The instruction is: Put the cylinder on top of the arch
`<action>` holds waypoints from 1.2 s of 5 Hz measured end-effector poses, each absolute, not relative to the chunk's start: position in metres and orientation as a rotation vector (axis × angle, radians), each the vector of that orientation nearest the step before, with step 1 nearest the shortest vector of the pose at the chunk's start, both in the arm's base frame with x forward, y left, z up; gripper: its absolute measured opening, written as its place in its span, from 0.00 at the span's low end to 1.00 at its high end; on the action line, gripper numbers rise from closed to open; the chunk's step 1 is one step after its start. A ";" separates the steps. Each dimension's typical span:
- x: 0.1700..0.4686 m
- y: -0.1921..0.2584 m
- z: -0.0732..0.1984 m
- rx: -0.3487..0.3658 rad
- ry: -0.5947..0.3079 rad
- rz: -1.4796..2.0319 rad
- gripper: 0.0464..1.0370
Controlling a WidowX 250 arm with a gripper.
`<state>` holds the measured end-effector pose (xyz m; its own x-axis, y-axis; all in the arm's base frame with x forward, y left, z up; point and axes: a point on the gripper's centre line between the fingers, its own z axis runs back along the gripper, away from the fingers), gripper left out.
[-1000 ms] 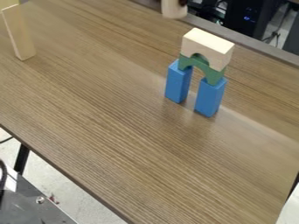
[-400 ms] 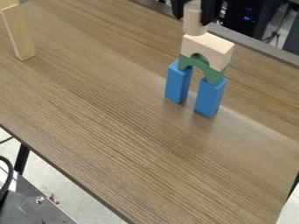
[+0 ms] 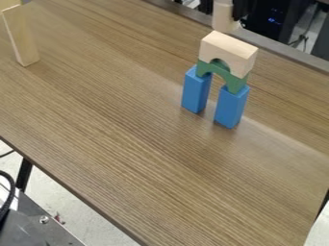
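Note:
The black gripper (image 3: 222, 6) is at the top edge of the camera view, shut on the upright pale wooden cylinder (image 3: 222, 18). The cylinder's lower end appears just above and slightly behind the natural wood arch (image 3: 225, 48), with a small gap between them in the view. That wood arch rests on a green arch (image 3: 222, 74), which spans two upright blue blocks (image 3: 195, 91) standing on the table (image 3: 141, 139).
Pale wooden blocks (image 3: 22, 39) stand at the table's upper left. The table's far edge runs behind the tower, with dark equipment (image 3: 277, 19) beyond it. A metal plate (image 3: 48, 230) lies below the near edge at lower left.
The gripper and cylinder first came rightward and down to the wood arch's upper left end, then shifted a little right and up in the view. The tower has not moved.

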<state>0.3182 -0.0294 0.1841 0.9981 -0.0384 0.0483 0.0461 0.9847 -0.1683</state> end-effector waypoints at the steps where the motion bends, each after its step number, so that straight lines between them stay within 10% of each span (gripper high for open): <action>1: 0.324 -0.030 0.180 -0.170 -0.047 -0.045 0.50; 6: 0.328 -0.033 0.154 -0.120 -0.089 -0.078 0.50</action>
